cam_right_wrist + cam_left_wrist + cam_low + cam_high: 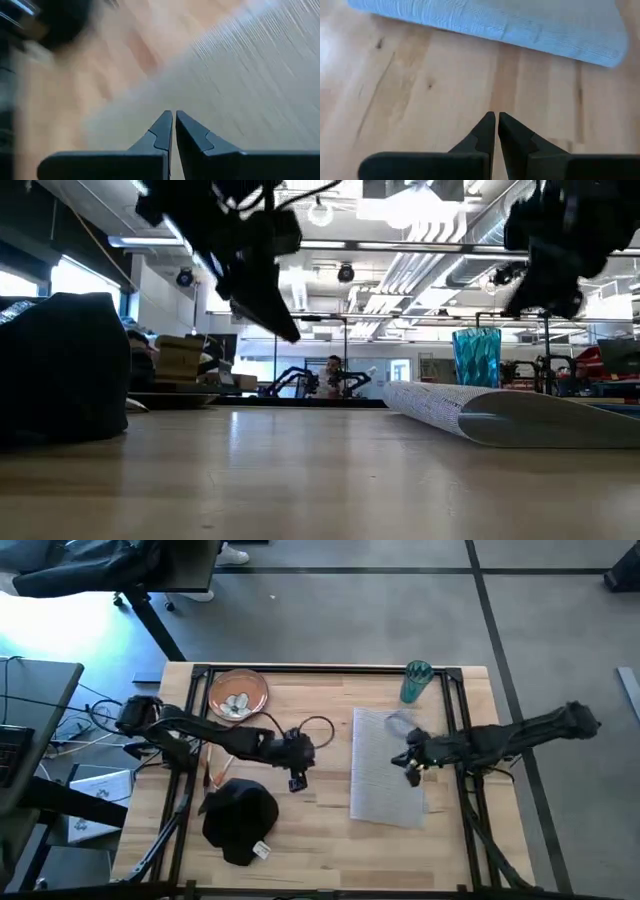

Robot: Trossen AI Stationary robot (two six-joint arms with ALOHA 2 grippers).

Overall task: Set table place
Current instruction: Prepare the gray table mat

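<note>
Mat [388, 772] laid on table [330, 840] — both grippers, left [298, 783] and right [412, 768], pressed together, empty — plate [238, 694] best gripped by the rim and centred.

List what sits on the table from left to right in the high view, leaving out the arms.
Black cap → orange-brown plate → grey placemat, with the teal cup at its far right corner. The cap and plate overlap in left-right span; the cap starts slightly further left.
</note>
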